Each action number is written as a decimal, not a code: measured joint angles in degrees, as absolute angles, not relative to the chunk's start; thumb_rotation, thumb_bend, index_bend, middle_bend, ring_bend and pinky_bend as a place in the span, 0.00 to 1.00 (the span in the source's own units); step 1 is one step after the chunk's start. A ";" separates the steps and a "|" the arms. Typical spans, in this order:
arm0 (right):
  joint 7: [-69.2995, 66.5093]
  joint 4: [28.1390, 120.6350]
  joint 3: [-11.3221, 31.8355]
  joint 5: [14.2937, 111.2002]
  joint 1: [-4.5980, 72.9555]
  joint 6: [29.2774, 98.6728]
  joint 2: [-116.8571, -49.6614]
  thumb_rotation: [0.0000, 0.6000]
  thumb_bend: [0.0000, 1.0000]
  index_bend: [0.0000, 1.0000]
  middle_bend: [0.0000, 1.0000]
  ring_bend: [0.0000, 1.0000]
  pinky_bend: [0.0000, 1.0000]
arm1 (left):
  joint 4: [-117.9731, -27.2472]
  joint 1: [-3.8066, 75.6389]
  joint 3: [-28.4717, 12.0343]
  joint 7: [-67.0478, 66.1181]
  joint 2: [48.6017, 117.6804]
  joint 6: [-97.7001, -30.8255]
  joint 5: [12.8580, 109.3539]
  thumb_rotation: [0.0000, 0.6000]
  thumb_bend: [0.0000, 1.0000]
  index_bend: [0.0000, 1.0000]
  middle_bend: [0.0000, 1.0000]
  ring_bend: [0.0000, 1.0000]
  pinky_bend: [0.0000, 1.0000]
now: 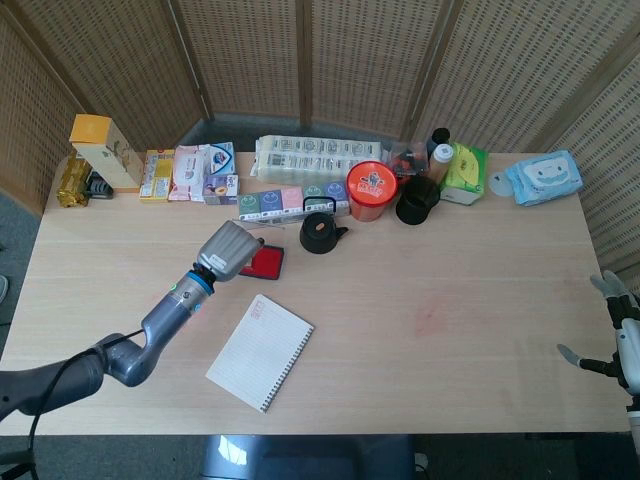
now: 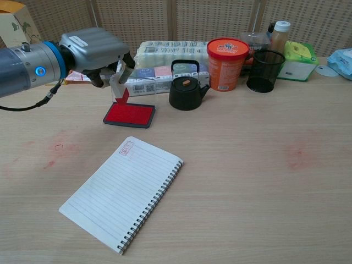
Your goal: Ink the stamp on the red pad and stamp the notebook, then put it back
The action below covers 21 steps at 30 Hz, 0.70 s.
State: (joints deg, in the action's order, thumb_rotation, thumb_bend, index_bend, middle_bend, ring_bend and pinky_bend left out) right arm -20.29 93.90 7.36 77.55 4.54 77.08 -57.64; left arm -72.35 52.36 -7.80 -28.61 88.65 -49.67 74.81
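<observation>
While the notebook (image 2: 122, 191) lies open at the near left of the table (image 2: 258, 181), a red mark (image 2: 127, 148) already sits at its far corner, so whether another print is due cannot be judged from this alone. At the near right edge in the head view, the right hand (image 1: 612, 330) waits well apart from everything, fingers spread and holding nothing. Just beyond the notebook, the red pad (image 2: 130, 114) rests flat on the table. Above its far left part, the left hand (image 2: 98, 50) pinches the stamp (image 2: 119, 88), whose red face hangs clear of the pad, not touching it. My reading is that the inking step is in hand, with the stamp face already reddened. If a print is still owed, the next move calls for carrying the stamp toward the near side, over a bare part of the page, and pressing it down squarely; otherwise it goes back to its place. Farther off stand a black kettle (image 2: 185, 87), an orange tub (image 2: 225, 63) and a mesh cup (image 2: 265, 70).
</observation>
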 measured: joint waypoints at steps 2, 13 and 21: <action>-20.43 93.99 7.32 77.68 4.48 77.21 -57.55 1.00 0.08 0.00 0.00 0.00 0.00 | -77.94 51.64 -6.76 -28.77 85.78 -51.34 77.33 1.00 0.40 0.64 1.00 1.00 1.00; -21.89 93.86 7.18 77.98 4.30 77.29 -57.13 1.00 0.08 0.00 0.00 0.00 0.00 | -87.58 50.21 -1.45 -32.94 83.34 -53.77 86.46 1.00 0.40 0.64 1.00 1.00 1.00; -22.38 93.38 7.17 77.70 4.52 76.63 -57.14 1.00 0.08 0.00 0.00 0.00 0.00 | -84.80 50.59 -0.90 -33.93 87.24 -51.01 85.43 1.00 0.40 0.64 1.00 1.00 1.00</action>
